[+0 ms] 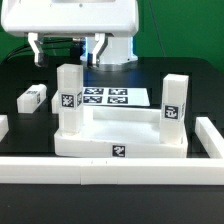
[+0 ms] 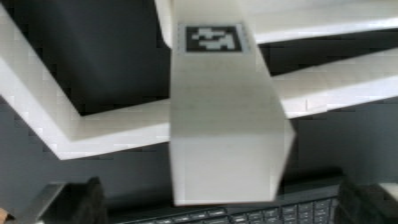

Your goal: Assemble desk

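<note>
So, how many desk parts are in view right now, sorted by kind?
Desk top: 1
Upright legs at the top's corners: 2
Loose leg lying on the table: 1
Total: 4

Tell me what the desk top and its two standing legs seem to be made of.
Desk top: probably moulded white plastic, smooth, matte-looking; even colour, crisp raised rim. Standing legs: seemingly the same opaque white plastic, with flat smooth faces and no grain. Their tags look like printed stickers.
</note>
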Action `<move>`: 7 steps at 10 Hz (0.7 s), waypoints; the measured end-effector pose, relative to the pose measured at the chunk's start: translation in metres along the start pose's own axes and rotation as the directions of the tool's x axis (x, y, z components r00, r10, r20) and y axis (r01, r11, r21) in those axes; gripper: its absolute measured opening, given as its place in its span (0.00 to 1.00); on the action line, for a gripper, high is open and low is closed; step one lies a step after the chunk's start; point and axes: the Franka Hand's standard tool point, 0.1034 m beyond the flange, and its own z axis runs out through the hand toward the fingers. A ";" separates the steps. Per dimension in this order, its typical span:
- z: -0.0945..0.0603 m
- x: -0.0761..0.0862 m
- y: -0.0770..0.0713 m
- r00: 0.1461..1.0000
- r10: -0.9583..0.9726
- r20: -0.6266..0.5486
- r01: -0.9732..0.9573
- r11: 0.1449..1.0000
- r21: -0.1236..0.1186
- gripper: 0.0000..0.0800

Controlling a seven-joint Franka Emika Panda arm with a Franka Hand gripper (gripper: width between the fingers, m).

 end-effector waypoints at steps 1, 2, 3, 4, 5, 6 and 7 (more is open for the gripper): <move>0.004 -0.007 0.001 0.998 0.009 0.060 -0.009 1.000 0.013 0.81; 0.005 -0.010 -0.004 0.985 0.015 0.174 -0.023 0.999 0.048 0.81; 0.006 -0.010 -0.007 0.971 0.013 0.239 -0.029 0.997 0.065 0.81; 0.007 -0.016 -0.009 0.949 0.000 0.315 -0.027 0.996 0.079 0.81; 0.007 -0.019 -0.012 0.919 -0.007 0.394 -0.032 0.995 0.092 0.81; 0.008 -0.018 -0.013 0.890 -0.019 0.456 -0.031 0.994 0.102 0.81; 0.011 -0.013 -0.012 0.889 -0.022 0.457 -0.028 0.995 0.101 0.81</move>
